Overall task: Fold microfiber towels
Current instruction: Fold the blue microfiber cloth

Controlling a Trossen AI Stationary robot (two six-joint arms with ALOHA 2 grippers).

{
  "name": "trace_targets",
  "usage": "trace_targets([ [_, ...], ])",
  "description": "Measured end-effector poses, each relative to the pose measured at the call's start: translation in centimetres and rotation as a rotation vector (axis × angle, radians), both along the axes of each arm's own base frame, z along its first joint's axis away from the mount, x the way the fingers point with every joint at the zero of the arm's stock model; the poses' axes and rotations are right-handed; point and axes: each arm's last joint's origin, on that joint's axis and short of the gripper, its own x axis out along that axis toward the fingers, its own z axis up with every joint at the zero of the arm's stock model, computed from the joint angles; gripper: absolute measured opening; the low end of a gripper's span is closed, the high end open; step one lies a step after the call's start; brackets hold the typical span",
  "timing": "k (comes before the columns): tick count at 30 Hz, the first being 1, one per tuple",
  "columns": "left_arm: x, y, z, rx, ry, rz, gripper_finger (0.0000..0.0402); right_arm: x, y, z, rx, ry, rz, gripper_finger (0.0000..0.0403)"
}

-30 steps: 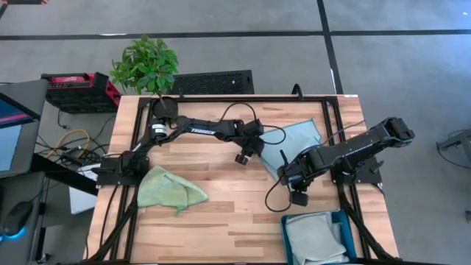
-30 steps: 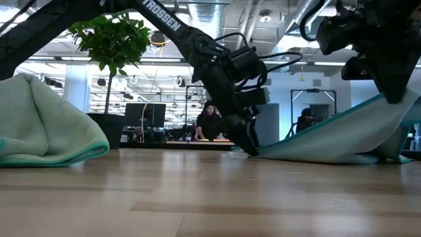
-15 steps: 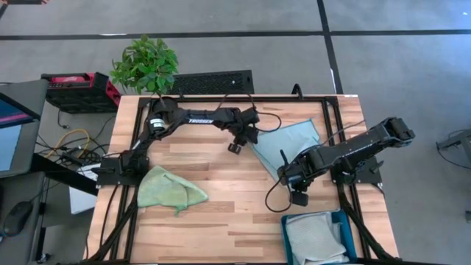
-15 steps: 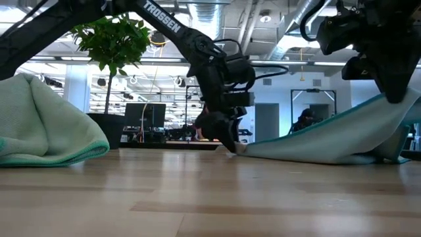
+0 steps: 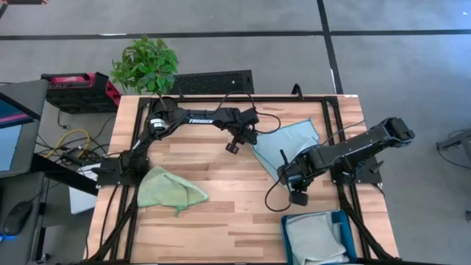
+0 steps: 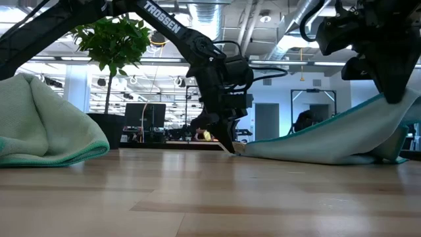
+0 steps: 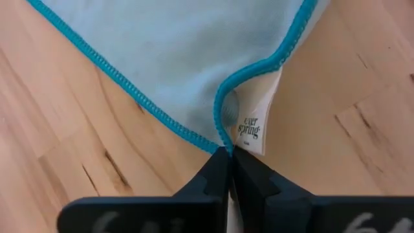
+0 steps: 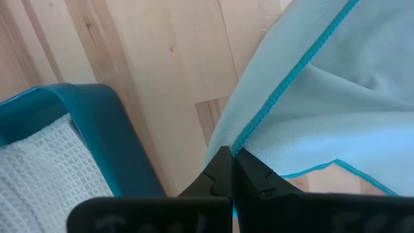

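1. When we look down from high up, the light blue towel [image 5: 288,145] lies on the table [image 5: 221,213], toward the back on the right side. The left gripper [image 5: 243,139] sits at one corner of it, and the right gripper [image 5: 285,175] sits at another corner, nearer the front. A light green towel [image 5: 168,188] lies bunched up, well apart on the left. A teal bin [image 5: 340,219] at the front right holds a folded cloth.
2. From table height, the left gripper [image 6: 227,146] touches down low at the blue towel's [image 6: 342,141] edge. The right arm lifts its corner up off the wood.
3. In the left wrist view, the fingers [image 7: 217,178] are pinched tight on the blue towel's [image 7: 187,58] corner, just beside the white tag [image 7: 253,129].
4. In the right wrist view, the fingers [image 8: 220,175] are pinched tight on the blue edge of the towel [image 8: 323,103]. The bin [image 8: 103,136] is near.
5. I think this is the grab step, with both corners held. Next, the left arm should probably drag its corner a little toward the front and middle, while the right arm stays where it is.
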Motion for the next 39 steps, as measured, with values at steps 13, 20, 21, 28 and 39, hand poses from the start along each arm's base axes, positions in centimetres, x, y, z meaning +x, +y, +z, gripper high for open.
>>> trace_targets([
  [13,-2.5,-0.9,2.1,-0.186,0.156,0.172,0.0000,0.0,-0.1,0.0,-0.021,-0.006,-0.004,0.0065],
  [20,-3.6,-2.5,3.6,-0.233,0.253,0.246,0.0000,0.1,-0.3,0.0,-0.110,-0.030,-0.014,0.0128],
  [21,-3.6,-2.8,3.7,-0.237,0.262,0.251,0.0000,0.1,-0.3,0.0,-0.112,-0.032,-0.014,0.0140],
  [28,-3.6,-5.2,3.8,-0.259,0.318,0.295,0.0000,0.5,-0.5,0.0,-0.095,-0.061,-0.018,0.0202],
  [39,-3.3,-8.2,4.9,-0.278,0.305,0.344,0.0000,-0.1,0.2,-2.5,0.065,-0.041,-0.018,0.0196],
])
